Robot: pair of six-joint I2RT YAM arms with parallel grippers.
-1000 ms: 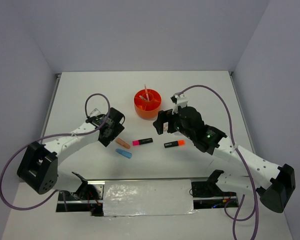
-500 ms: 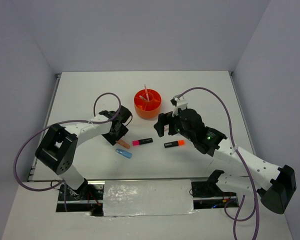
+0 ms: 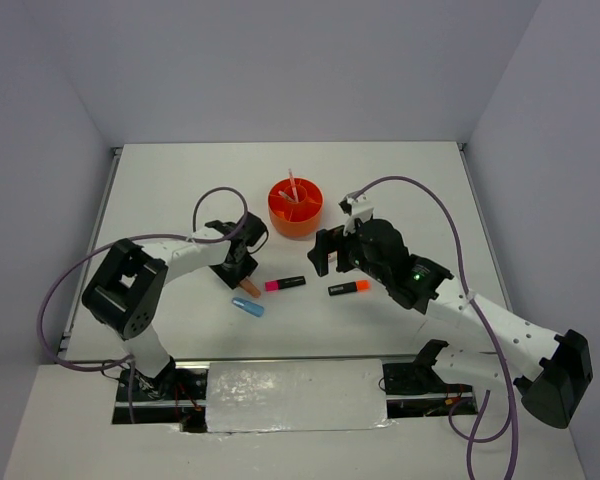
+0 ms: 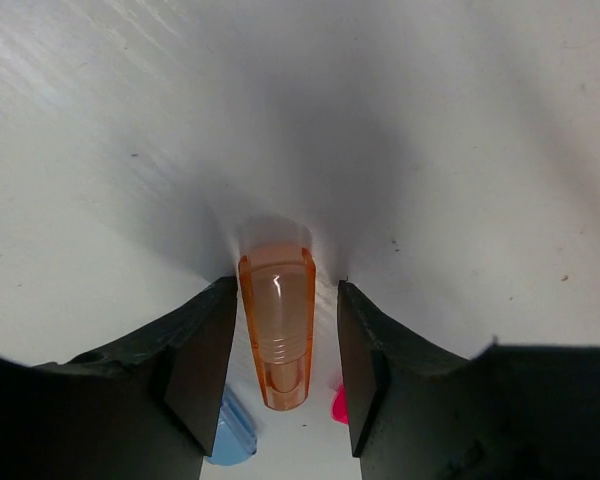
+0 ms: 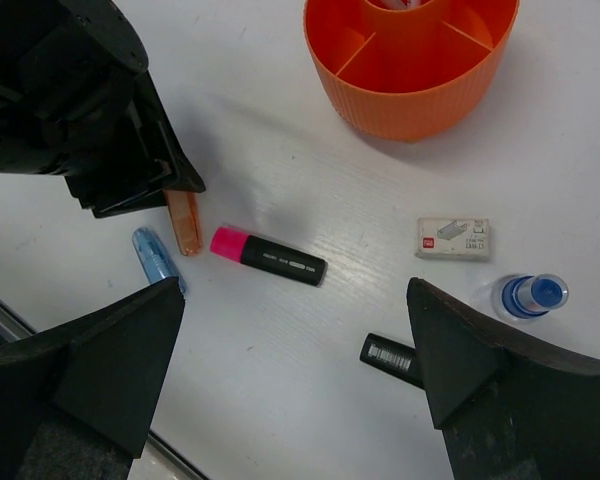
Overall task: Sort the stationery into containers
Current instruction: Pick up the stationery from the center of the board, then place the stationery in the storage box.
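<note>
Left gripper down at the table, jaws parted, straddling the orange capsule; a narrow gap shows on each side, no clamp. The capsule lies flat, nearer and left of the orange tub, with the blue capsule just beside it and the pink highlighter to its right. Right gripper hangs above the table, jaws wide apart, holding nothing

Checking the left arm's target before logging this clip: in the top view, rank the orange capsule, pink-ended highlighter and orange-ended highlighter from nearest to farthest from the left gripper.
1. orange capsule, between the fingers of the left gripper.
2. pink-ended highlighter, just to the right.
3. orange-ended highlighter, further right again.
</note>
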